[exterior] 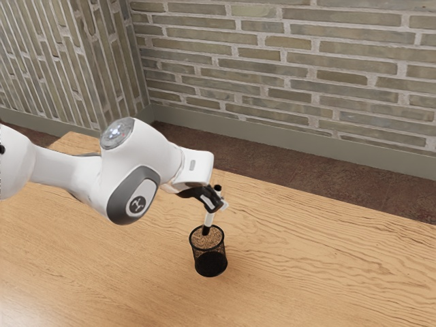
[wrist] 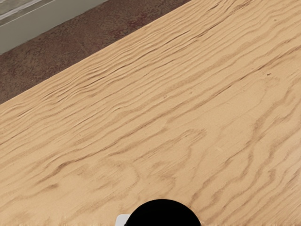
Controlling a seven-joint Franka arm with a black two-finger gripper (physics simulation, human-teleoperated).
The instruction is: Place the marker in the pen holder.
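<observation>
One container, a black mesh pen holder [exterior: 210, 263], stands upright on the wooden table [exterior: 327, 266], and tan shows within its round mouth. The gripper [exterior: 216, 204] is closed around the marker [exterior: 209, 219], a white barrel with black ends, held nearly upright. Its lower end lines up with the mouth in the exterior view; whether it is inside the rim or just above, I cannot tell.
</observation>
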